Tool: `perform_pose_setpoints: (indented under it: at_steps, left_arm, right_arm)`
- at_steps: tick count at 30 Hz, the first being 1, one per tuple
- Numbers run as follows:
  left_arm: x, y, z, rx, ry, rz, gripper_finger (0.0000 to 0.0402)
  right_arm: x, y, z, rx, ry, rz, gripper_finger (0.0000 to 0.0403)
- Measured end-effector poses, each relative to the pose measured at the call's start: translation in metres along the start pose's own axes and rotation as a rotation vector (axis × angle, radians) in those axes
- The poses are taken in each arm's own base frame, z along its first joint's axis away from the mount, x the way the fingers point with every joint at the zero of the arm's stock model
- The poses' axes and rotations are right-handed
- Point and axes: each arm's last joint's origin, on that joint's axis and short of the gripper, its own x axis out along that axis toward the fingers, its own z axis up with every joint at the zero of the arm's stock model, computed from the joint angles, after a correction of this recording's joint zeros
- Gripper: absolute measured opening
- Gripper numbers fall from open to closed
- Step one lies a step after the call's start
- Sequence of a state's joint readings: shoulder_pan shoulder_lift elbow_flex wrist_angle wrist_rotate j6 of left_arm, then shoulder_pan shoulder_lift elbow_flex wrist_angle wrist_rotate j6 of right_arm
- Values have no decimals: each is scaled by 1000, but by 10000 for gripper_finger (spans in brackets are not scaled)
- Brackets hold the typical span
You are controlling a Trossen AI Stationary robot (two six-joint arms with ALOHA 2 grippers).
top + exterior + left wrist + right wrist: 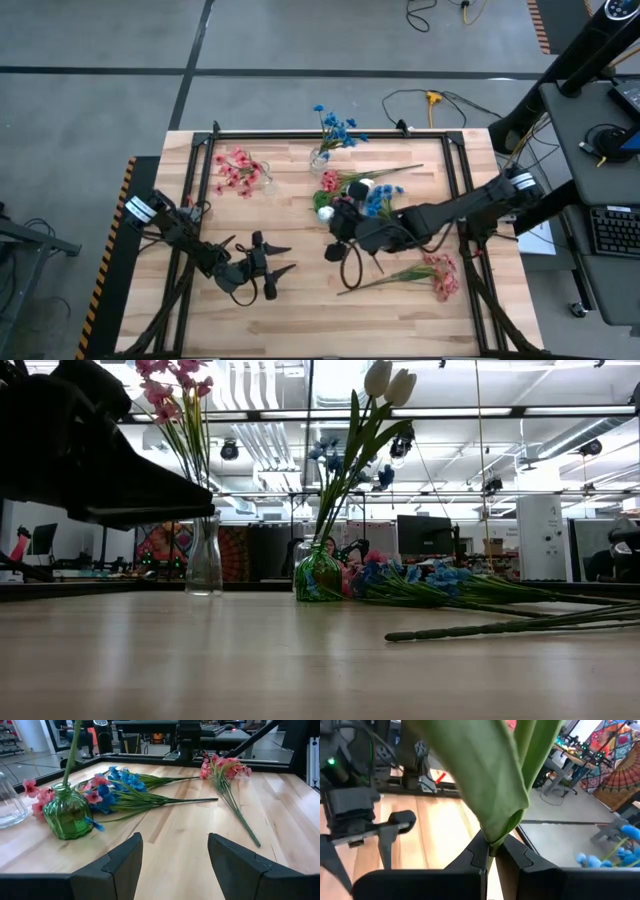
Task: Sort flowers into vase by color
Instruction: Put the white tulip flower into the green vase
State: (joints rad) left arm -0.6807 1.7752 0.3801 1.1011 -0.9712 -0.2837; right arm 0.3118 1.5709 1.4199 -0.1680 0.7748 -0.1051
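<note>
Flowers (227,775): thin stems; bulbous green-glass vase (67,814).

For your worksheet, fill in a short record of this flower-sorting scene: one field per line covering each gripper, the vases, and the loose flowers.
left gripper: open, empty, over bare wood
right gripper: shut on white tulip's green stem
green glass vase: holds that white tulip
clear glass vase: holds pink blossom sprigs
second clear vase: holds blue sprigs
loose flowers: pink sprig and blue-and-pink bunch lying on wooden table

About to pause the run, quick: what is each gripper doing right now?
Left gripper: open, holding nothing.
Right gripper: shut on the white flower stem.
</note>
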Motion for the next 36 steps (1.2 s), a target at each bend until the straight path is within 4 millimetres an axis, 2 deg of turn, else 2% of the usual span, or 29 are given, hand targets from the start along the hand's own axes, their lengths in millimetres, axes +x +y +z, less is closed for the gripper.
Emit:
perform_pose_setpoints:
  at_steps: [7,18,23,36]
  left_arm:
    - [0,2,-2,23,9,21,207]
    - [0,3,-2,55,-3,66,207]
    - [0,3,-1,58,-6,73,207]
    - [0,4,-2,63,-13,107,207]
  right_arm:
    - [25,-5,2,-24,54,-43,13]
    - [58,-39,-9,22,115,-53,13]
    - [65,-49,-14,22,151,-76,13]
    - [67,-51,-18,47,167,-35,13]
